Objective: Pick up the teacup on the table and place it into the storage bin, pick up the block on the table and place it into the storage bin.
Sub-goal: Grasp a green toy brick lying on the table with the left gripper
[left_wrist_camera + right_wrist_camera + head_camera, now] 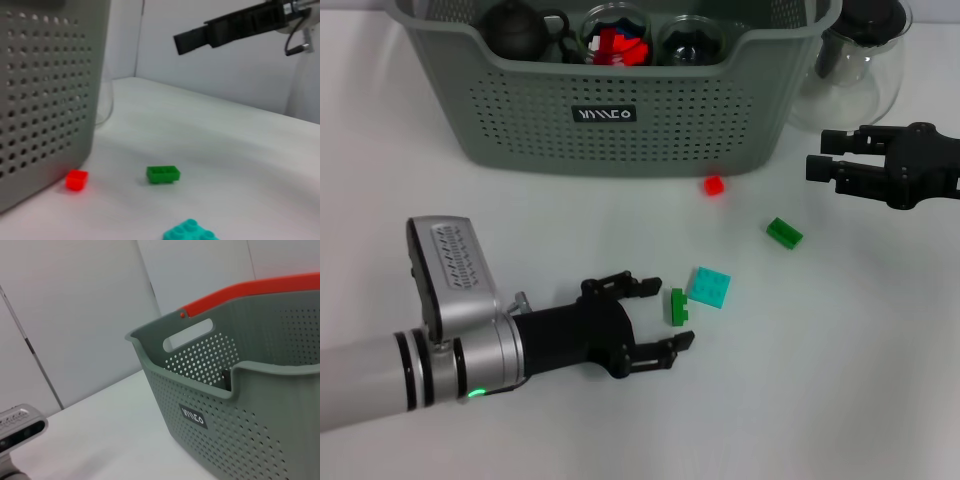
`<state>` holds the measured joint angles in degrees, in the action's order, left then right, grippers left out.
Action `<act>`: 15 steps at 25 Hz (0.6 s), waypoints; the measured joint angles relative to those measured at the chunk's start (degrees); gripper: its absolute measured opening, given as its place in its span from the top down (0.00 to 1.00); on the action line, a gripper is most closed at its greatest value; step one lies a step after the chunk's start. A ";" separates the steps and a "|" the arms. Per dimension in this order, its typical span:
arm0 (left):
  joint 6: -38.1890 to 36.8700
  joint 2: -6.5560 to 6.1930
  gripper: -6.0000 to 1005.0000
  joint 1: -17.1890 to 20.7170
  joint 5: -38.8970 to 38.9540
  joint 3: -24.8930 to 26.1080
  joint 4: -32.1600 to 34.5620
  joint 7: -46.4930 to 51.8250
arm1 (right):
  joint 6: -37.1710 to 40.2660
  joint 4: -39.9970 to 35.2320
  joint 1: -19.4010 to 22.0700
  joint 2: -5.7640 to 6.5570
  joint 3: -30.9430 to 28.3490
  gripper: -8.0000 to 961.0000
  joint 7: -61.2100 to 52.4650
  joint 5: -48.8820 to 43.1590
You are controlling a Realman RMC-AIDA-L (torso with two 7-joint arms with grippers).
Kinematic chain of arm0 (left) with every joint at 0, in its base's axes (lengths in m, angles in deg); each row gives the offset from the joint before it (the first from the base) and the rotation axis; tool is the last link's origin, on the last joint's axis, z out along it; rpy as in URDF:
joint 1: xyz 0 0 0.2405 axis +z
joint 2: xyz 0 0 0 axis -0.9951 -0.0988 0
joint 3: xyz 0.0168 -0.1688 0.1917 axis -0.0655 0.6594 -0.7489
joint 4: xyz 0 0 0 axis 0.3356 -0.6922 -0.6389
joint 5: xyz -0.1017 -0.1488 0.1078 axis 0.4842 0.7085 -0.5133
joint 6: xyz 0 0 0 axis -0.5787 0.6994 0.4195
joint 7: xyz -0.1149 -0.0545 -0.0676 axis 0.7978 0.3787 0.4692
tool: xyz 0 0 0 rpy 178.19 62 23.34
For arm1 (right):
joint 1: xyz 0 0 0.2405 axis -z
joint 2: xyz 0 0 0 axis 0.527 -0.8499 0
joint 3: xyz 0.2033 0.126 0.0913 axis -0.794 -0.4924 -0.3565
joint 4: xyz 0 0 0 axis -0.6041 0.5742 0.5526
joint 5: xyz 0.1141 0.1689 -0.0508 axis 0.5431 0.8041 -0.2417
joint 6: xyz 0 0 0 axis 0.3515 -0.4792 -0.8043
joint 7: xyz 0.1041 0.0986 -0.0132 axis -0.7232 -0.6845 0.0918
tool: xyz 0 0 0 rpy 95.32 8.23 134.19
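Observation:
The grey-green storage bin (530, 110) stands at the back of the table; its holed wall (45, 100) and logo side (225, 405) fill the wrist views. No teacup shows on the table; two glass cups (615, 38) stand inside the bin. Several blocks lie on the table: red (714, 185), green (784, 233), teal (709, 287) and a small green block (677, 306). My left gripper (667, 315) is open low over the table, its fingers on either side of that small green block. My right gripper (823, 155) hovers open and empty at the right.
A dark teapot (515, 30) sits in the bin beside the cups. A clear glass pitcher (860, 70) stands right of the bin, behind my right gripper. The left wrist view shows the red block (76, 180), green block (163, 174) and teal block (190, 231).

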<state>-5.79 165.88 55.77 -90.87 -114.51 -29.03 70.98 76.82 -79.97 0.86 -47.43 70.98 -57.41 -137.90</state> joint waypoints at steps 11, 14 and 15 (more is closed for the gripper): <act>-3.23 0.22 0.24 0.86 0.00 -0.06 2.49 -5.50 | 0.12 0.00 0.01 -0.08 0.00 0.45 0.17 -0.10; -2.91 0.32 0.24 0.16 0.00 -0.13 2.18 -8.59 | 0.12 0.00 0.00 -0.18 0.00 0.45 0.25 -0.10; -2.85 0.35 0.24 -0.14 0.00 -0.11 2.15 -9.47 | 0.12 0.00 0.00 -0.18 0.00 0.45 0.27 -0.10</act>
<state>-8.64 166.22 55.63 -90.87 -114.63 -26.87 61.51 76.94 -79.97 0.87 -47.61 70.98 -57.14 -137.99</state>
